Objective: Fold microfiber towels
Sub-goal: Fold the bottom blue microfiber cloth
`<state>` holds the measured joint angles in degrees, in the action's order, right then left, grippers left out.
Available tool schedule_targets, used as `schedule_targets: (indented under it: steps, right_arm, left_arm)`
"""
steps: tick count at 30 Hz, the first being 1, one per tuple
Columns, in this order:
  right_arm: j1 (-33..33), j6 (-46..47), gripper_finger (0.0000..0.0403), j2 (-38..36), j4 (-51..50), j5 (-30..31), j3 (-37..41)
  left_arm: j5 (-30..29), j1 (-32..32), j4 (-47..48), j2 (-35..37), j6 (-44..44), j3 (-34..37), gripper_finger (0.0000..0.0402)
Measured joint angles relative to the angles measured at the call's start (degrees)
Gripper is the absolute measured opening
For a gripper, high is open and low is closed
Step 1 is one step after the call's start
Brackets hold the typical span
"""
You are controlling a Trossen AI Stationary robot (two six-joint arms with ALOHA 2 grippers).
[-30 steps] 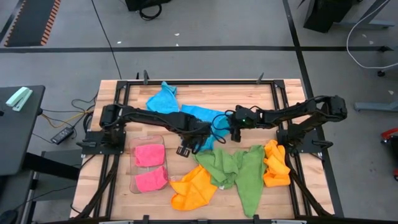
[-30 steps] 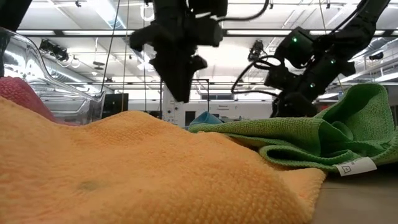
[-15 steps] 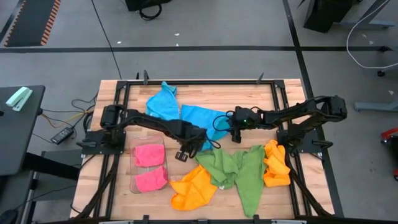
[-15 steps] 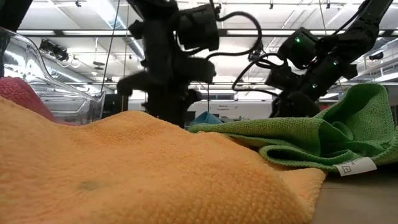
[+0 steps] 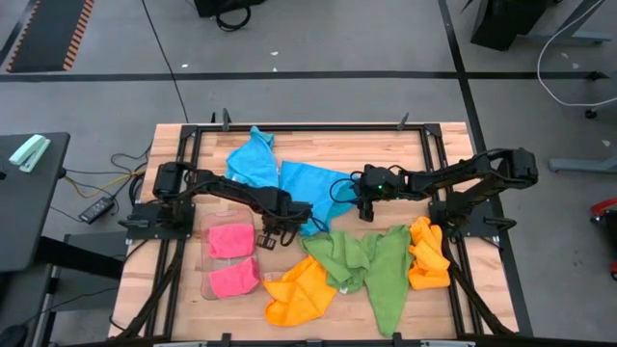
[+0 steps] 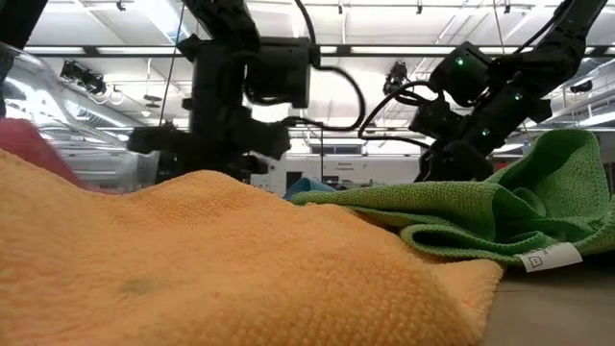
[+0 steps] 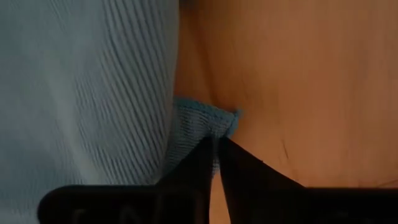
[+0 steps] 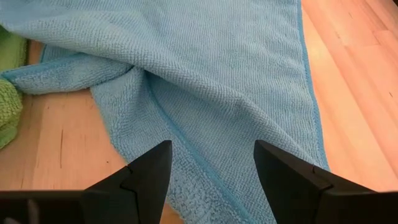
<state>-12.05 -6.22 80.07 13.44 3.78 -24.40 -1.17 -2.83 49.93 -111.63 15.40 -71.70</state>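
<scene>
Two arms reach in over the wooden worktop, one from each side. Farthest left, just outside the left tool, a clear tray holds two pink towels, one behind the other. The left tool sits low at the worktop next to that tray; its wrist view shows the fingers pressed nearly together on the corner of a blue towel, pinching the hem where it meets bare wood. That blue towel spreads from the left tool toward the right one, and a second blue towel lies crumpled beyond it, toward the far edge. On the near side of the left tool an orange towel lies bunched, touching a rumpled green towel. The right tool hangs just over the opposite edge of the blue towel, its fingers spread wide and holding nothing, with blue cloth lying flat between and ahead of them. Nearer than the right tool a second green towel stretches toward the front edge, and beyond it, farthest right, another orange towel lies heaped.
</scene>
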Motion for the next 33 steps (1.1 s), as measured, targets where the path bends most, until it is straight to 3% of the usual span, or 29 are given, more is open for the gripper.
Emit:
schedule_targets:
  steps: [4, 11, 17, 23, 33]
  right_arm:
    - [-0.02, -0.44, 0.0237, 0.0, -0.2, 0.01, -0.02]
    - [-0.68, -0.62, 0.0237, 0.0, -0.56, 0.02, -0.02]
    - [-0.66, -0.57, 0.0237, 0.0, -0.64, 0.02, -0.02]
    - [-0.66, -0.46, 0.0237, 0.0, -0.88, 0.02, -0.02]
    - [-0.61, -0.44, 0.0237, 0.0, -0.88, 0.02, -0.02]
  left_arm:
    - [-0.06, 0.42, 9.91, -0.04, 0.08, -2.03, 0.0024]
    - [-0.3, 1.53, 11.98, 0.0, 0.25, -5.94, 0.0009]
    - [-0.24, 1.44, 15.52, 0.02, 0.66, -9.71, 0.0021]
    - [-0.28, 1.82, 21.95, 0.02, 0.21, -9.84, 0.0025]
    - [-2.1, 2.69, 23.89, 0.02, 3.21, -9.68, 0.0006]
